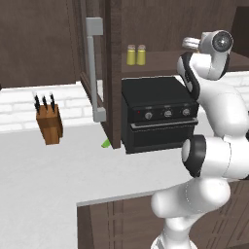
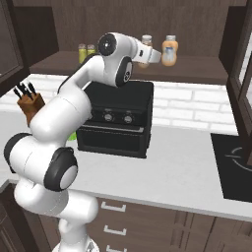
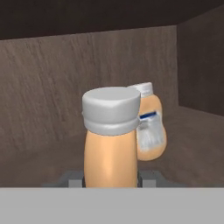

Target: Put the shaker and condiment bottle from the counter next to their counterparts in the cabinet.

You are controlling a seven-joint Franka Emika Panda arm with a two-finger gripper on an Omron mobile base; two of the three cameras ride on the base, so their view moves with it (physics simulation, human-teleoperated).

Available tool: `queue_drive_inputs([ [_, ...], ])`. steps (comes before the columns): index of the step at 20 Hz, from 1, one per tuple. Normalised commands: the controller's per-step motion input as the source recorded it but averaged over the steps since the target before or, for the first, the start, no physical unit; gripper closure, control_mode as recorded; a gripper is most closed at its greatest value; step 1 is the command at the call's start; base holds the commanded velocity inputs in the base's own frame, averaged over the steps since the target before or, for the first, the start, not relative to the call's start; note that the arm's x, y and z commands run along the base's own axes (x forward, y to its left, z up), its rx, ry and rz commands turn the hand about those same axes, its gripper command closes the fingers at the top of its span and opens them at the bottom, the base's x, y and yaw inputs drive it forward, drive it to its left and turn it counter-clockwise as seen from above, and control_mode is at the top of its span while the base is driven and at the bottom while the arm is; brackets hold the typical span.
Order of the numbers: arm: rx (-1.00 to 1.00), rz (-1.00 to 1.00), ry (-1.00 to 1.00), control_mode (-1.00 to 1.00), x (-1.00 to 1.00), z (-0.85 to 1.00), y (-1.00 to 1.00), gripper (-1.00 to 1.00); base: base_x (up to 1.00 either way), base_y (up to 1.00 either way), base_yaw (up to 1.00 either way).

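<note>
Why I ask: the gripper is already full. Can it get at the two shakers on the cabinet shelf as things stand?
Probably not. The gripper is shut on the condiment bottle, beside the matching bottle. The two shakers stand side by side on the shelf, past the arm.

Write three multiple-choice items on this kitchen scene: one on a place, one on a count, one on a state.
1. Where do the two yellow-green shakers stand?
A. on the cabinet shelf
B. on the black oven
C. beside the knife block

2. How many orange bottles are in the hand view?
A. one
B. two
C. three

3. What is the gripper doing?
A. hanging open
B. shut on nothing
C. shut on an orange bottle

Answers: 1 A, they stand side by side on the shelf above the oven. 2 B, one near, the second bottle behind it. 3 C, the near bottle rises between the fingertips.
</note>
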Motion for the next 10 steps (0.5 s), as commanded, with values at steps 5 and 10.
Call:
queue_drive_inputs([
  [5, 0.00, 0.00, 0.00, -1.00, 0.18, 0.00, -0.06, 1.00, 0.00, 0.00, 0.00],
  [10, 0.00, 0.00, 0.00, -1.00, 0.21, -0.04, -0.03, 1.00, 0.00, 0.00, 0.00],
])
